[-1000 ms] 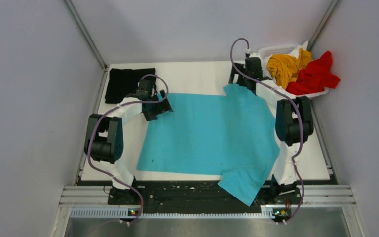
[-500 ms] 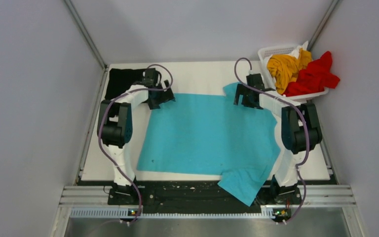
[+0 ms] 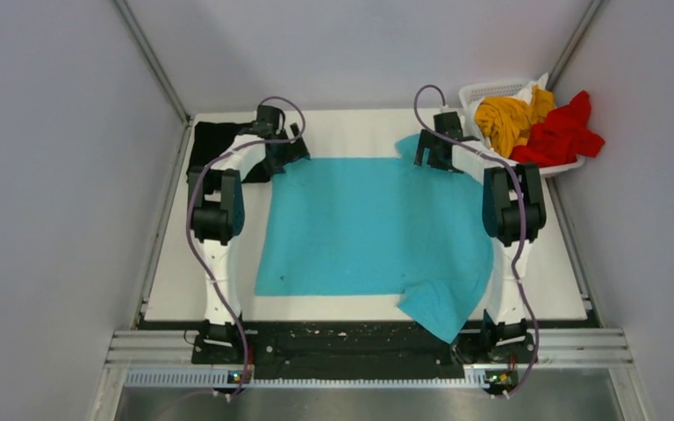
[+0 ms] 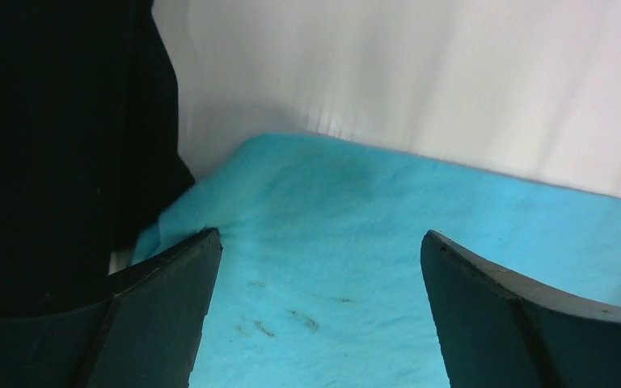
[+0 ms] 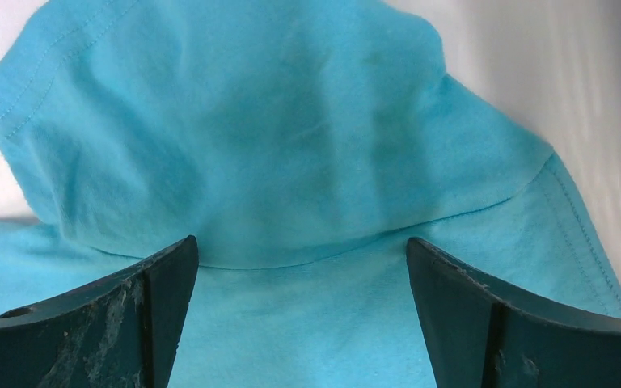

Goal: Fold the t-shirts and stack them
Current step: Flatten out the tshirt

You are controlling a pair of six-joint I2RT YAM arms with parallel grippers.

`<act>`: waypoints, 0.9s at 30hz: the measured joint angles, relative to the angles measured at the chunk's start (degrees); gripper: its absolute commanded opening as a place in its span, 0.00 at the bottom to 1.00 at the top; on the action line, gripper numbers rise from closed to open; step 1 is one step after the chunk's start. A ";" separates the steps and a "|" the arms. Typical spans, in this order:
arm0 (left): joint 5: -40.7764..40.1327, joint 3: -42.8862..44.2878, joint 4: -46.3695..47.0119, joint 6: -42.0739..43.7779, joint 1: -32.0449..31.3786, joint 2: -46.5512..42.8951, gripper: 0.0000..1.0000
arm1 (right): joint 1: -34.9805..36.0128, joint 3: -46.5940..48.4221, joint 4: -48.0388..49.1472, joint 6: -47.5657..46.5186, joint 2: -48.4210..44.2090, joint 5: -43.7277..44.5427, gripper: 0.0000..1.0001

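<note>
The turquoise t-shirt (image 3: 373, 224) lies spread flat on the white table, one sleeve (image 3: 439, 309) crumpled at its near right corner. My left gripper (image 3: 283, 158) is open, its jaws wide apart over the shirt's far left corner (image 4: 356, 210), beside the folded black t-shirt (image 3: 211, 145), which also shows in the left wrist view (image 4: 57, 145). My right gripper (image 3: 434, 151) is open over the far right sleeve (image 5: 251, 121). In the wrist views the left gripper (image 4: 319, 238) and the right gripper (image 5: 301, 242) hold nothing. The mustard t-shirt (image 3: 502, 118) and red t-shirt (image 3: 562, 132) lie bunched in the basket.
A white lattice basket (image 3: 489, 89) stands at the far right corner of the table, the red cloth hanging over its right side. Grey walls close in the table on three sides. A black rail with the arm bases runs along the near edge.
The left arm has reached farther away from its base. The turquoise shirt has slid towards the far side, and its near sleeve has come partly up off the front rail.
</note>
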 measured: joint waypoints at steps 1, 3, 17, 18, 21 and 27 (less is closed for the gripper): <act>0.09 1.09 0.09 0.02 0.22 0.74 0.99 | -0.11 1.38 -0.17 -0.13 0.94 0.00 0.99; 0.74 4.46 0.15 0.02 0.79 2.99 0.99 | -0.44 4.74 -0.74 -0.48 3.13 0.09 0.99; 6.71 27.34 -0.48 0.83 2.58 17.18 0.99 | -2.10 20.50 -4.92 -5.46 12.07 -4.09 0.99; 7.10 27.36 -0.48 0.94 2.60 17.18 0.99 | -2.10 20.96 -5.38 -5.99 12.07 -4.87 0.99; 7.72 27.39 -0.61 1.25 2.64 16.92 0.99 | -2.10 21.75 -5.70 -7.41 11.78 -6.45 0.99; 7.67 23.71 -2.43 2.58 2.10 8.94 0.99 | -1.27 20.39 -8.20 -10.86 5.81 -8.31 0.99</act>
